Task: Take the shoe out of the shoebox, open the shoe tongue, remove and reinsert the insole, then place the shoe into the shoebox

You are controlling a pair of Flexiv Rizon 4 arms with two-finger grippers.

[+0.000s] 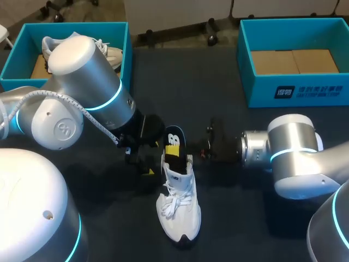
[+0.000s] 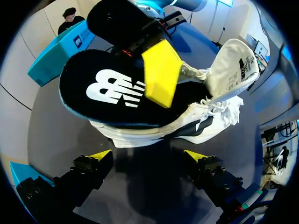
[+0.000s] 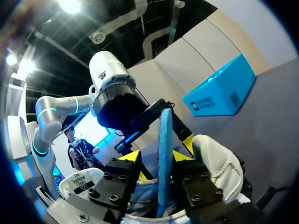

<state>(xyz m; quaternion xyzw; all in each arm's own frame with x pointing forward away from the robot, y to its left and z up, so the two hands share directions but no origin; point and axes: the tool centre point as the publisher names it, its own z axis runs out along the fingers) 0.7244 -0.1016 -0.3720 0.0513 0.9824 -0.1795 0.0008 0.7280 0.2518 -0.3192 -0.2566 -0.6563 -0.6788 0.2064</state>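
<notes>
The dark counter (image 1: pixel 245 180) is carrying two teal shoeboxes along its far edge. The left shoebox (image 1: pixel 125 49) is holding a second white shoe (image 1: pixel 112 54). The right shoebox (image 1: pixel 305 90) is showing only its cardboard floor.

The white sneaker (image 1: pixel 180 207) is standing on its sole out on the counter, well apart from both boxes, between the two hands, with its laces loose. The black insole (image 1: pixel 174 139) is sticking up out of the sneaker's opening, its lower end still sitting inside.

The right hand (image 1: pixel 177 148) is coming in from the sneaker's right side and is closing on the insole. In the right wrist view the insole (image 3: pixel 164 140) is standing edge-on between the fingers of the right hand (image 3: pixel 159 156), showing its blue edge. The left arm (image 3: pixel 112 88) is hanging just ahead of it. In the left wrist view one yellow fingertip (image 2: pixel 161 72) of the right hand is hovering just in front of the insole's printed face (image 2: pixel 103 93). The other fingertip is sitting behind the insole, out of sight.

The left hand (image 1: pixel 140 164) is hovering just beside the sneaker's left side, released and holding nothing. In its own view the left hand (image 2: pixel 148 156) is spreading its yellow tips wide over bare counter. The sneaker (image 2: pixel 201 126) is lying just ahead of them, apart from both. The shoe tongue (image 2: pixel 233 65) is folding outward, away from the opening, with its label side showing.
</notes>
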